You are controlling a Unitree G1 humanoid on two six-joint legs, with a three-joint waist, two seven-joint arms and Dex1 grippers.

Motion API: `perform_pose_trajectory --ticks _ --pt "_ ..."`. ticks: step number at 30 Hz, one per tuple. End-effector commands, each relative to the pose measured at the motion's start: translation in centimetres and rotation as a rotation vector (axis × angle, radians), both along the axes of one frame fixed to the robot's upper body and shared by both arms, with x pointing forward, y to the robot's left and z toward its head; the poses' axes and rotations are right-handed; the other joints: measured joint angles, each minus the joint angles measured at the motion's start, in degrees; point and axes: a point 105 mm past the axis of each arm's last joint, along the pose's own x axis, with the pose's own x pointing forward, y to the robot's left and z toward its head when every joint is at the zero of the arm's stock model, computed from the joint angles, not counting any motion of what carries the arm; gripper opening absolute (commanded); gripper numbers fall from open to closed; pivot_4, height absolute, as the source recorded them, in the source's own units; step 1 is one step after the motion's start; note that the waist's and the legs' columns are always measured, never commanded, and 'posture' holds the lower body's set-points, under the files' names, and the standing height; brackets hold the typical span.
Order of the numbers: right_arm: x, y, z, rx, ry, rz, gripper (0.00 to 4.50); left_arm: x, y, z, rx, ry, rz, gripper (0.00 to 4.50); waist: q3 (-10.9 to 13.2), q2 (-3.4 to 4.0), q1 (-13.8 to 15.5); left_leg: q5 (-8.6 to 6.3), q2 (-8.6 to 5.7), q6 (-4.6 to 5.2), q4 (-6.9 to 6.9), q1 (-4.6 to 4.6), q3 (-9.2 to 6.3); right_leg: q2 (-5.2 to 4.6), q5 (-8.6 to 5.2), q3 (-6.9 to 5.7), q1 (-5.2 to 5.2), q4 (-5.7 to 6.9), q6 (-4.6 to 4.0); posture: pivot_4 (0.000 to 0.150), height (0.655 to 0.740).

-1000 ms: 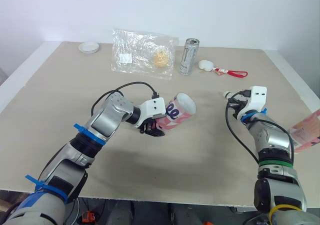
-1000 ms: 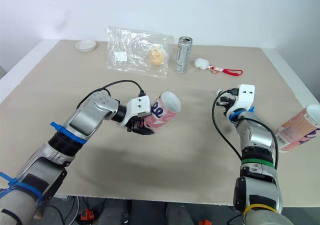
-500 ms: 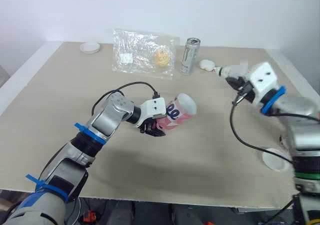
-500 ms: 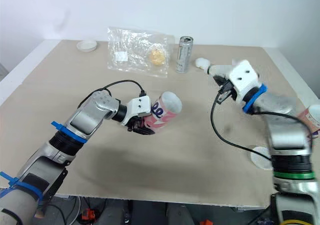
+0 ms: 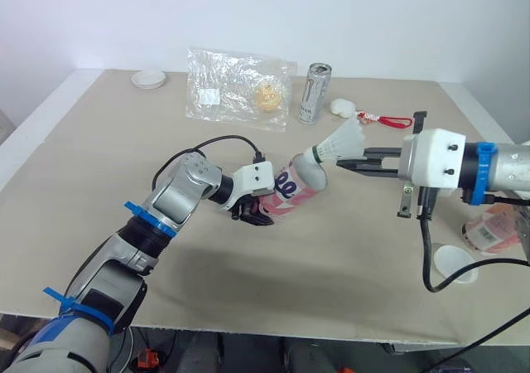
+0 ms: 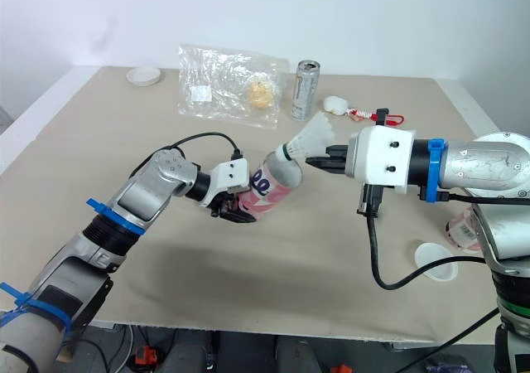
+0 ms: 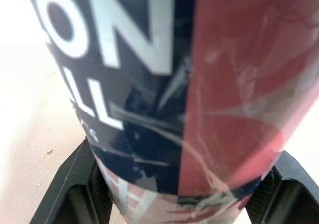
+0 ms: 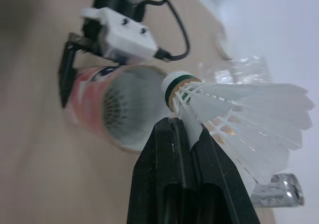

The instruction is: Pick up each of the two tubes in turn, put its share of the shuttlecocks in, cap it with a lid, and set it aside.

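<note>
Tabletop (image 5: 99, 166), left to right. At the far left corner lies a shallow white lid (image 5: 149, 78), and beside it a clear plastic bag (image 5: 236, 87). Nearer the middle, the left gripper (image 5: 251, 211) is closed around the lower part of a pink-and-navy tube (image 5: 294, 191), holding it tilted above the table with its open mouth facing the robot's right. A drink can (image 5: 312, 94) stands upright behind. A white shuttlecock (image 5: 338, 145) has its cork end at the rim of the tube's mouth, feathers outside. The right gripper (image 5: 346, 161) pinches it by the feathers, fingers narrow. At the right edge a second tube (image 5: 493, 228) stands upright, with another white lid (image 5: 454, 263) near it.
</note>
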Motion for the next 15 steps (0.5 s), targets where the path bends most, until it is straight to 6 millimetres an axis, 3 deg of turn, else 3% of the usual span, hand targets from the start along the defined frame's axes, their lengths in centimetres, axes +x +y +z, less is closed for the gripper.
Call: perform_pose_trajectory --ticks 1,10,11,14,15 --pt "-0.1 0.0 -0.8 -0.050 -0.013 0.020 0.05 -0.1 -0.3 -0.2 0.019 -0.006 -0.008 2.88 0.0 -0.01 0.0 0.00 0.00 0.00 0.00 0.00 0.00 0.00 -0.01 0.00 0.00 0.00 -0.01 0.150 0.7400" --pt "0.6 1.0 -1.6 -0.022 0.024 0.062 0.05 -0.2 0.0 -0.2 0.020 -0.008 0.000 2.88 0.0 -0.01 0.0 0.00 0.02 0.00 0.00 0.00 0.02 0.02 0.01 -0.01 -0.02 0.00 -0.01 0.150 0.7400" --pt "0.6 1.1 -1.5 -0.011 0.028 0.066 0.71 -0.3 0.0 -0.2 0.020 -0.008 0.000 2.88 0.0 -0.01 0.0 0.00 0.02 0.00 0.00 0.00 0.01 0.02 0.01 -0.01 -0.02 0.00 -0.01 0.150 0.7400" --pt "0.7 1.0 -0.8 -0.003 0.016 0.068 1.89 -0.3 0.1 -0.3 0.022 -0.007 0.004 2.88 0.0 -0.01 0.0 0.00 0.03 0.00 -0.02 0.00 0.01 0.03 0.01 -0.01 -0.03 0.00 -0.01 0.150 0.7400" --pt "0.7 0.9 -0.6 0.002 0.020 0.066 2.48 -0.3 0.2 -0.3 0.023 -0.007 0.005 2.88 0.0 -0.01 0.0 0.00 0.03 0.00 -0.02 0.00 0.01 0.03 0.01 -0.01 -0.03 0.00 -0.01 0.150 0.7400"
